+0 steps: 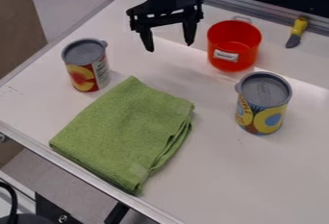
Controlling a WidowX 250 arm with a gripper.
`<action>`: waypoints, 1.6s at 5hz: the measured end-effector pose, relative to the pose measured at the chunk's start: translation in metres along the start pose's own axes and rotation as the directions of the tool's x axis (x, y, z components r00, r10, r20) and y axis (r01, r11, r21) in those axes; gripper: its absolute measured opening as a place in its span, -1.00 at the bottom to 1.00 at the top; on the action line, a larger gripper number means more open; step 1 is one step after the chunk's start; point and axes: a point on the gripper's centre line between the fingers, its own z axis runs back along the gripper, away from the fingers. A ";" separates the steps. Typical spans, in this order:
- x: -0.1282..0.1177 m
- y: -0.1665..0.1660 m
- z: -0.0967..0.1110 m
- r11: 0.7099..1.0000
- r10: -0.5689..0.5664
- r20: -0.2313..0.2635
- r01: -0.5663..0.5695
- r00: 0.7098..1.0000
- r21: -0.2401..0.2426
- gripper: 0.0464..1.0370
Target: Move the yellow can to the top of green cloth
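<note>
Gripper (170, 47), one, black, two-fingered: hanging at the upper middle of the view, between the peach-pictured can and the red pot, its jaws wide apart with nothing held between them. Cans, two, both upright on the white tabletop (257, 184), each with a grey lid and a small tab at the rim. First, the yellow can (262, 115), with blue and yellow fruit rings on its label, at the right of the view, nearer than the red pot and well apart from the cloth. Second, the peach-pictured can (83, 74), red and yellow with a white printed panel, at the left of the view, just left of the cloth's far corner. Green cloth (122, 131), one, folded in several layers, lying flat left of centre and toward the near edge of the table, a small pale patch by its nearest corner. Red pot (233, 40), one, upright near the upper right, one small loop handle on its far side and one white label on its near side. Knife (297, 31), one, yellow handle and dark grey blade, lying at the upper right beyond the yellow can, its handle pointing away.
</note>
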 end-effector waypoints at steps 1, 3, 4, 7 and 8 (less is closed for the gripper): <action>-0.007 0.005 -0.012 1.000 0.007 -0.039 -0.006 0.999 0.022 0.92; -0.039 0.007 0.001 0.996 0.085 -0.046 -0.084 0.995 0.024 0.92; -0.061 0.005 0.011 0.990 0.140 -0.018 -0.140 0.990 0.005 0.92; -0.141 -0.040 0.037 0.948 0.319 -0.077 -0.316 0.945 0.040 0.92; -0.164 -0.061 0.037 0.949 0.314 -0.075 -0.313 0.946 0.025 0.92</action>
